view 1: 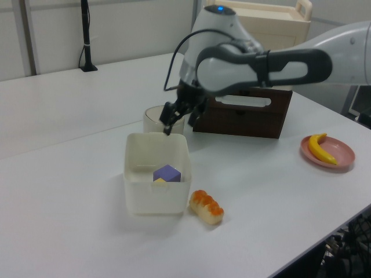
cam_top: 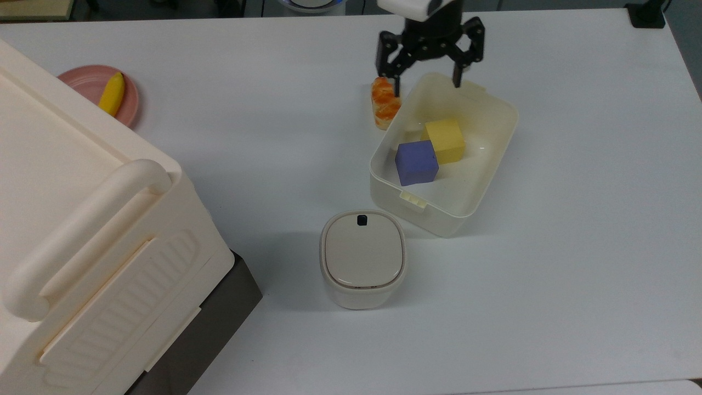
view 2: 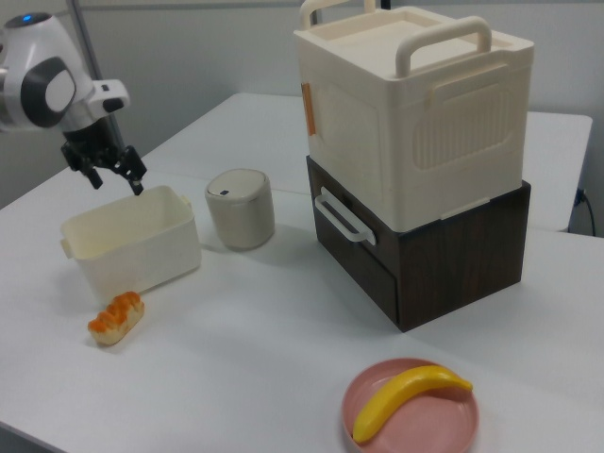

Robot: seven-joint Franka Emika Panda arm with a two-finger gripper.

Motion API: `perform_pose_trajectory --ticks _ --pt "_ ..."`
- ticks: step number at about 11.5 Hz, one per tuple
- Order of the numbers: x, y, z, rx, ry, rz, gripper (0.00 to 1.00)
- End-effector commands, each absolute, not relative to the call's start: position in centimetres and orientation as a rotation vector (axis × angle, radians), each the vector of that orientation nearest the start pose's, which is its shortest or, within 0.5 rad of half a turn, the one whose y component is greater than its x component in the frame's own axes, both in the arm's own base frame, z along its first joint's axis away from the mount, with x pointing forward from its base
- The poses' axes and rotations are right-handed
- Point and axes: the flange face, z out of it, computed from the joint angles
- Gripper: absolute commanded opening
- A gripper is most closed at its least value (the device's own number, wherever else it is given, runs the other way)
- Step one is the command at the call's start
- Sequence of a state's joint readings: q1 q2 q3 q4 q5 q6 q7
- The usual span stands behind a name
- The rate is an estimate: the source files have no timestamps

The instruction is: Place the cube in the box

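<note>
Cube (cam_top: 417, 162) at rest inside the box (cam_top: 496, 159), sitting flat on the floor and touching the yellow cube (cam_top: 445, 141) along one side. You see it in the top view towards the box's left wall, just above the front latch tab; in the left view (view 1: 167, 173) its top shows over the near rim of the box (view 1: 156, 197).

Tool (cam_top: 426, 83) spread wide and empty, hanging above the far rim of the box, with one finger over the bread roll (cam_top: 386, 102) that lies on the worktop (cam_top: 576, 247) just outside the wall. In the left view the tool (view 1: 180, 123) is well above the rim; the right view places it (view 2: 117, 180) over the box's far corner (view 2: 132, 247).

Judged from this layout, the placing is done and only withdrawal of the arm remains.

Handling note: the cube looks matte, light and probably slightly soft, like foam, so you can expect good grip and little risk of damage. Should you need to retake it, close on the two free opposite faces, not the face pressed against the yellow cube, and come straight down, since the box wall stands near.

Canister (cam_top: 363, 259) stands on the worktop close by the box's front.
</note>
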State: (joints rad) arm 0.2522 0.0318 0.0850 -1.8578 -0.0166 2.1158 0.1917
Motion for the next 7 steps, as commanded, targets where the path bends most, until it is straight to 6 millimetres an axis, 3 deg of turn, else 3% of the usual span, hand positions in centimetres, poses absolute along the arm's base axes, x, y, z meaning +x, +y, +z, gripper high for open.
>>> perform_pose_trajectory --ticks 1,3,4,5,7 --pt "55.8 11.7 58.1 -3.181 -0.085 -0.243 1.00" --pt "55.6 5.9 61.9 -3.191 0.105 -0.190 1.00" --pt "55.3 4.5 63.0 -3.190 0.152 -0.159 1.00" --pt "55.3 1.8 63.5 -3.185 0.237 -0.149 1.00" --pt "55.0 0.1 65.6 -3.146 0.302 -0.187 1.00"
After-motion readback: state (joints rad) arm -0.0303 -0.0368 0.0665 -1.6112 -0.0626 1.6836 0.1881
